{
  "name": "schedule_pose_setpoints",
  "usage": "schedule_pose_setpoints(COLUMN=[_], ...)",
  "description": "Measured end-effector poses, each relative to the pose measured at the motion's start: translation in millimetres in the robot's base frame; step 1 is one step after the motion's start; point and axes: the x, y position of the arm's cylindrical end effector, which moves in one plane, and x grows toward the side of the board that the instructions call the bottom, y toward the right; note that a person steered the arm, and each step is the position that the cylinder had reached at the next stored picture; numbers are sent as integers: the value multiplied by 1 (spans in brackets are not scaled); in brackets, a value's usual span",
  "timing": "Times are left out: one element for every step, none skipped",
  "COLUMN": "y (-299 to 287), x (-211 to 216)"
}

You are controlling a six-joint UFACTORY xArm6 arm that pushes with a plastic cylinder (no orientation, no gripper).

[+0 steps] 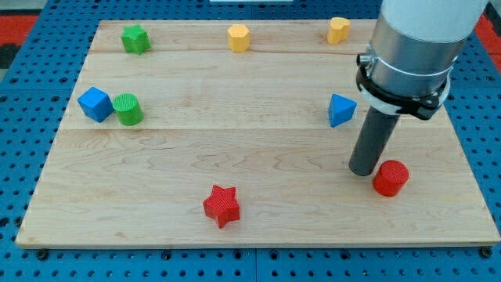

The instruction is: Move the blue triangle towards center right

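Light was bright and even from above; blocks cast only short, soft shadows on the counter [258,149]. Focus was sharp throughout, with no glare or blur.

A: Where is my tip [365,169] sitting?

B: On the tabletop [258,149], just left of the red cylinder [391,178], below the blue triangle [340,110].

A: And the rest?

B: Red star [221,205] near the bottom; blue cube [95,103] touching the green cylinder [127,109] at left; green star [135,38], yellow hexagon [239,37] and another yellow block [338,30] along the top.
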Motion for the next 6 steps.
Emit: schedule_pose_setpoints(y=[-30,-43,-33,-64,-25,11], x=[-23,-62,-65,-76,-87,-87])
